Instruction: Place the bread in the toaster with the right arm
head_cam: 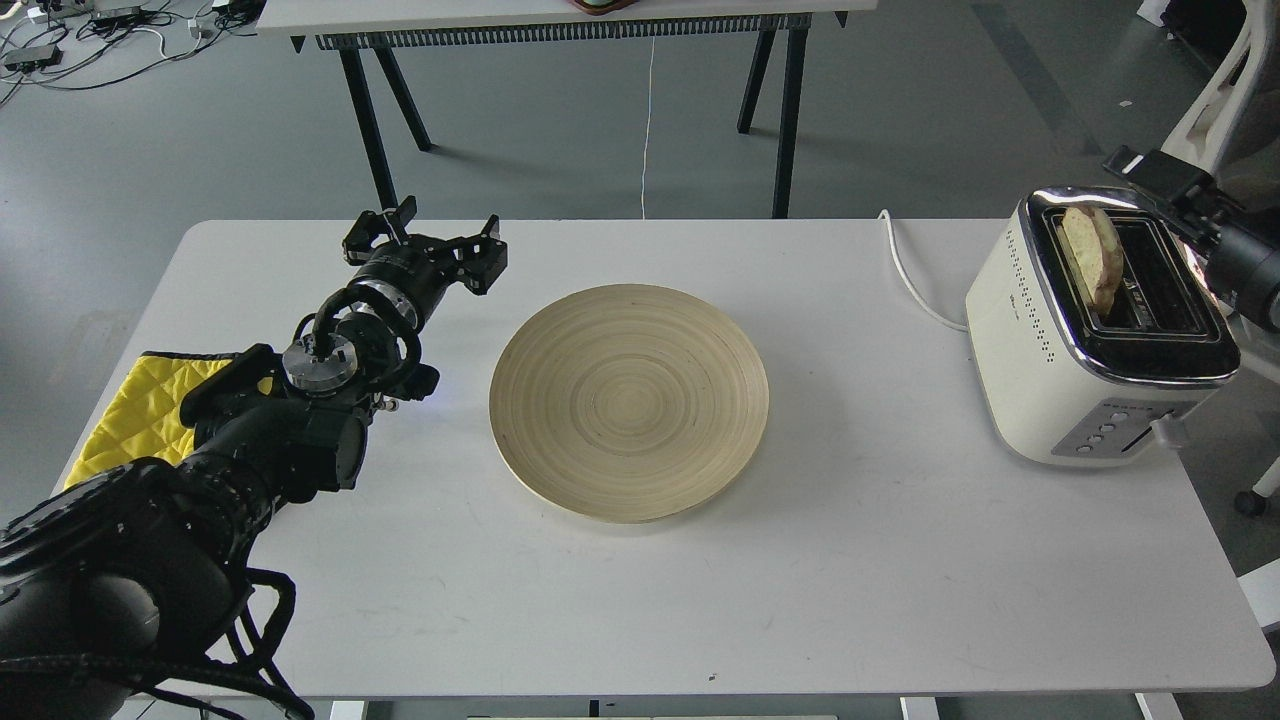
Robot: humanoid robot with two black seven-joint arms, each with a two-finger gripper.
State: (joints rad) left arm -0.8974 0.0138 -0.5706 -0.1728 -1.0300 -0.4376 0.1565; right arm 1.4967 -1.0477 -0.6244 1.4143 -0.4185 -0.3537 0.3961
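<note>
Near edge, left: the left arm [250, 430] enters low and runs up over the white table [900, 600]. It crosses a yellow quilted cloth [130, 415] lying at the table's left edge. Judged parked there to keep out of the working side, since the task belongs to the other arm.

Left gripper [440, 250]: hangs over bare table just left of the plate, fingers spread apart, nothing between them.

Centre: round bamboo plate [629, 400], nothing on it. Likely the pick-up spot for the slice, now vacated.

Right side, further back: toaster [1090, 340] standing near the table's right edge, slots facing up, white cord trailing off its far-left corner. The bread [1092, 255] stands in the left slot, upper part proud of the chrome top and leaning a little. It appears seated only partway; the lever on the near face looks undepressed, though that is hard to read.

Right arm [1235, 255]: comes in from the right edge, just beyond the toaster's far-right corner. Right gripper [1150, 170] is seen dark and end-on; cannot tell how far open. It looks clear of the bread, so release is judged done.

Far: legs of a second table on grey floor.
</note>
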